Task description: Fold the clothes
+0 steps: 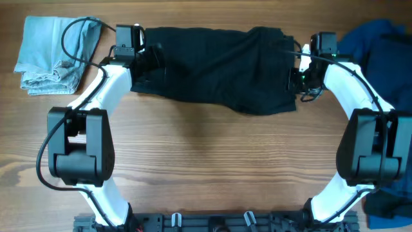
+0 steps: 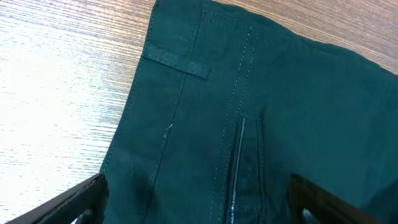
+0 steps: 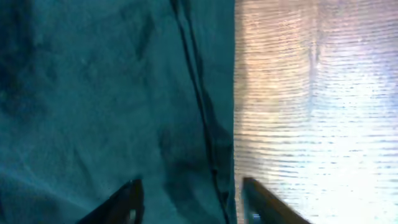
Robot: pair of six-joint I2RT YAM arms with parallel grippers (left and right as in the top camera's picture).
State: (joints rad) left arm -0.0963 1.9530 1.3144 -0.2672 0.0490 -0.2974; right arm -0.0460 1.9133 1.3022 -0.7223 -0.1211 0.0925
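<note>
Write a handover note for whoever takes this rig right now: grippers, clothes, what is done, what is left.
Left gripper: open over the belt-loop end of the black garment, holding nothing.
Right gripper: fingers apart astride the garment's opposite edge; I cannot tell whether it grips the fabric.
Clothes: the black garment lies spread across the far side of the table, between the arms. The light-blue denim is at the far left, and the royal-blue piece is bunched at the right edge.
Done: the denim looks folded.
Left: the black garment is not yet a compact fold, and the royal-blue piece is unfolded.
</note>
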